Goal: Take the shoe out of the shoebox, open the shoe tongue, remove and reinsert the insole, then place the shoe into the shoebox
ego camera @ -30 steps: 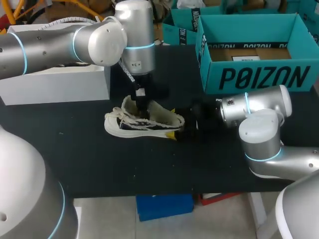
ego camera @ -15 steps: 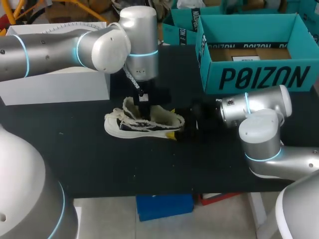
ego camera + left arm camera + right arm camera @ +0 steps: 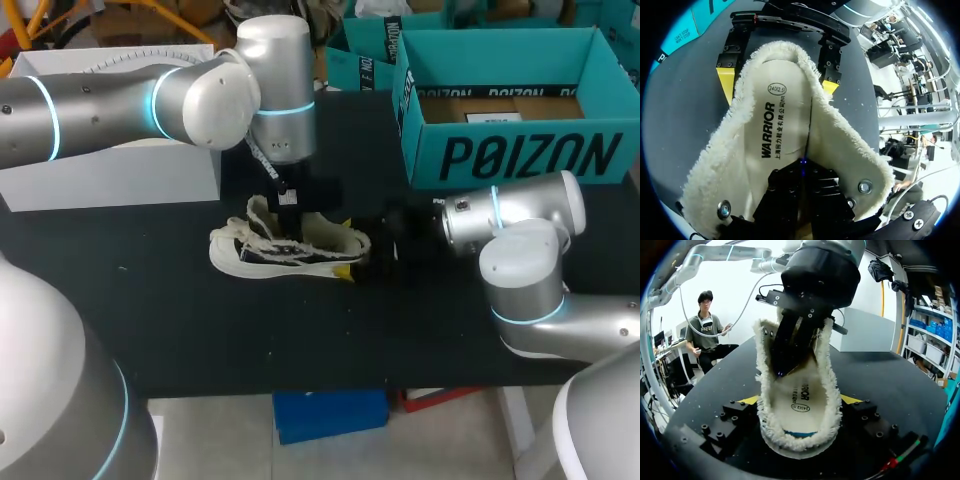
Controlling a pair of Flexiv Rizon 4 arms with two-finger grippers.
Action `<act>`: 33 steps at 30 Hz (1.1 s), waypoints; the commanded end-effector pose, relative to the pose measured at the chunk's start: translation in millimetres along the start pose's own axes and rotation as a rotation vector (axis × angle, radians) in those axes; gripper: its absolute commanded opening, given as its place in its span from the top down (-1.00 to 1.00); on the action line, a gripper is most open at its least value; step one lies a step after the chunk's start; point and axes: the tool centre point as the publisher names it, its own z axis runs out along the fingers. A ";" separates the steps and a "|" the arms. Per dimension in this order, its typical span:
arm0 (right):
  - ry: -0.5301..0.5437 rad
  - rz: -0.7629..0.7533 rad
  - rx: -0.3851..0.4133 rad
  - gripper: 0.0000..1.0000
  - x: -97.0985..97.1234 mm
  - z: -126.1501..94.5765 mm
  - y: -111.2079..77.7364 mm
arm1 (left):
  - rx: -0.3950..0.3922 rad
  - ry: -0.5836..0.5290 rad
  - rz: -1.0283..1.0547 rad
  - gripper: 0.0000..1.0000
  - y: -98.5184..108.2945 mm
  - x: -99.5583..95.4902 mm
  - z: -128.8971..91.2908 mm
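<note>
A cream low shoe (image 3: 285,248) with a fleecy lining lies on the black table (image 3: 200,330), heel toward my right arm. Its printed insole (image 3: 772,135) lies inside it. My left gripper (image 3: 287,222) reaches down at a slant into the shoe's opening. Its black fingers (image 3: 802,175) stand together on the insole, near the middle of the shoe (image 3: 795,405). My right gripper (image 3: 347,247) clasps the heel, with a yellow tip (image 3: 726,82) against each fleecy side. I cannot tell whether the left fingers pinch the insole.
The open teal shoebox (image 3: 510,160) stands at the back right, a second teal box (image 3: 365,60) behind it. A white box (image 3: 110,170) sits at the back left, close to my left arm.
My left arm has shifted a little to the right, carrying its gripper along inside the shoe toward the heel. The shoe and my right arm have stayed put.
</note>
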 end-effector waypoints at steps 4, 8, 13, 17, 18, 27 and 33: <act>-0.002 0.001 -0.001 1.00 -0.9 0.8 -2.2 | -0.004 -0.020 -0.002 0.26 -0.8 -1.0 13.8; -0.002 0.001 -0.001 1.00 -0.9 0.8 -2.2 | -0.004 -0.018 0.001 0.23 -0.8 -1.5 16.8; -0.002 0.001 -0.001 1.00 -0.9 0.8 -2.2 | -0.055 -0.117 -0.046 0.27 -1.5 -1.1 24.1; -0.002 0.001 -0.001 1.00 -0.9 0.8 -2.2 | -0.091 -0.177 -0.063 0.25 -1.0 -0.8 37.5; -0.002 0.001 -0.001 1.00 -0.9 0.8 -2.2 | -0.097 -0.192 -0.064 0.26 -0.8 -0.4 40.9; -0.002 0.001 -0.001 1.00 -0.9 0.8 -2.2 | -0.204 -0.456 -0.145 0.27 18.1 -9.4 62.6; -0.002 0.001 -0.001 1.00 -0.9 0.8 -2.2 | -0.266 -0.561 -0.149 0.28 35.9 -25.1 86.4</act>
